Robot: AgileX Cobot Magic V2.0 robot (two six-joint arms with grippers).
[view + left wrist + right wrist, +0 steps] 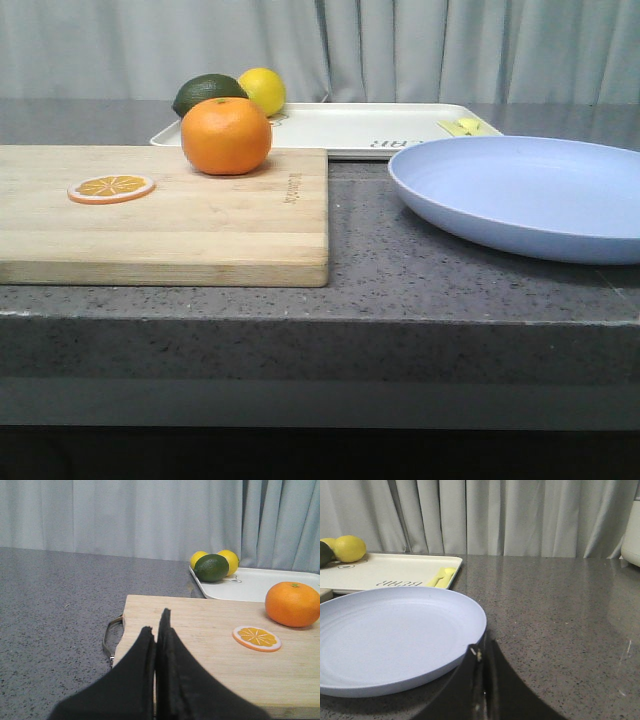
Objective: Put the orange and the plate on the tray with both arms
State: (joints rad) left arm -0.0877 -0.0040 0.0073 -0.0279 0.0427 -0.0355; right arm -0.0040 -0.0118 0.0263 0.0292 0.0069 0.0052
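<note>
The orange (226,135) sits at the far edge of the wooden cutting board (200,230); it also shows in the left wrist view (292,603). The pale lavender-blue plate (530,190) lies on the counter to the right, also in the right wrist view (390,635). The cream-white tray (350,127) lies behind both. My left gripper (157,622) is shut and empty over the board's left end, well apart from the orange. My right gripper (482,647) is shut and empty at the plate's near right rim. Neither gripper shows in the front view.
A thin orange slice (111,187) lies on the board. A dark green lime (205,92) and a yellow lemon (262,90) rest at the tray's far left corner. A small yellow item (466,126) lies on the tray's right end. The board has a metal handle (111,639).
</note>
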